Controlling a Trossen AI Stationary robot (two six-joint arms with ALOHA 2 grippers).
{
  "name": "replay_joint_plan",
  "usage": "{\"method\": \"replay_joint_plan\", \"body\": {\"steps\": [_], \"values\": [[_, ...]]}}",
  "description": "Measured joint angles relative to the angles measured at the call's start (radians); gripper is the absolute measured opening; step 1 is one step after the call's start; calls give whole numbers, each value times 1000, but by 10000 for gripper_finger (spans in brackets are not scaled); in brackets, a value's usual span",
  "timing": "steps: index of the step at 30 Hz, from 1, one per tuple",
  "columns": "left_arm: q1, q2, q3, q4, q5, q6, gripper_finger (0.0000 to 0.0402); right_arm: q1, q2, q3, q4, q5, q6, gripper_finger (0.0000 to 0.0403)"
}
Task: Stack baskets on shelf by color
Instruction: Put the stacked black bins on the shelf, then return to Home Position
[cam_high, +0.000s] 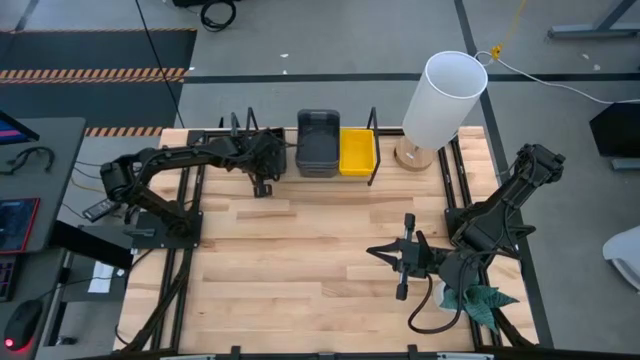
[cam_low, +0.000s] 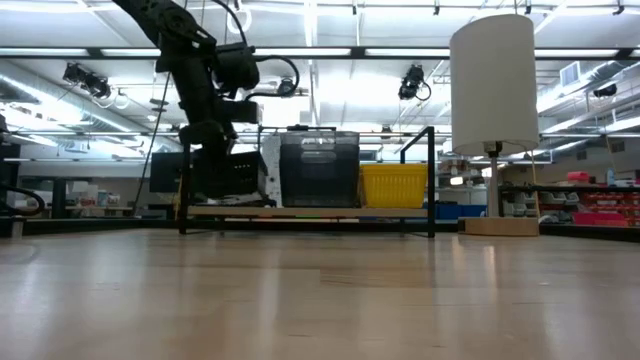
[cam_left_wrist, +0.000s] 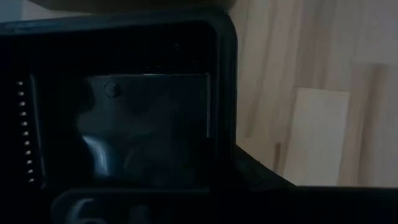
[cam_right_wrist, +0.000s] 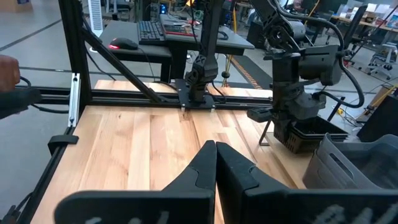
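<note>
The shelf (cam_low: 330, 211) stands at the table's far edge. On it a dark grey basket stack (cam_high: 318, 143) sits beside yellow baskets (cam_high: 357, 150). My left gripper (cam_right_wrist: 287, 124) hangs over the shelf's left end, reaching down into a black mesh basket (cam_right_wrist: 308, 134) that rests on the board with others under it. In the left wrist view this basket's inside (cam_left_wrist: 149, 124) fills the left part of the picture. My right gripper (cam_right_wrist: 216, 152) is shut, touches nothing and hovers over the table's right half (cam_high: 400, 258). My left gripper comes at the black mesh basket from above, pointing down, at the basket's wall (cam_right_wrist: 292, 134) toward the table's left. The gripper's own body hides the place of contact. The basket sits level on the shelf's left end (cam_low: 235, 180).
A white-shaded lamp (cam_high: 440, 100) on a wooden base stands right of the shelf. Black wire uprights (cam_low: 432, 180) frame the shelf ends. A green object (cam_high: 480, 300) lies by the right arm's base. Bare slatted tabletop (cam_high: 300, 260) spreads before the shelf.
</note>
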Motion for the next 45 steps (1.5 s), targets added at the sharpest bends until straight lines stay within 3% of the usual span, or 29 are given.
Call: {"method": "replay_joint_plan", "body": {"steps": [16, 24, 31, 38, 45], "values": [[-41, -2, 0, -1, 16, -29, 151, 0, 0, 0, -1, 0, 0, 9], [-72, -103, 0, -2, -5, -42, 197, 0, -1, -8, -78, -7, 45, 8], [-131, -284, 0, 28, 56, -112, 193, -34, -84, -157, 52, -96, 9, 8], [-260, -424, -1, 77, 150, -191, 163, -125, -289, -454, 355, -221, -38, 6], [-357, -628, -242, 292, 148, -272, 131, -134, -523, -716, 599, -243, -45, 5]]}}
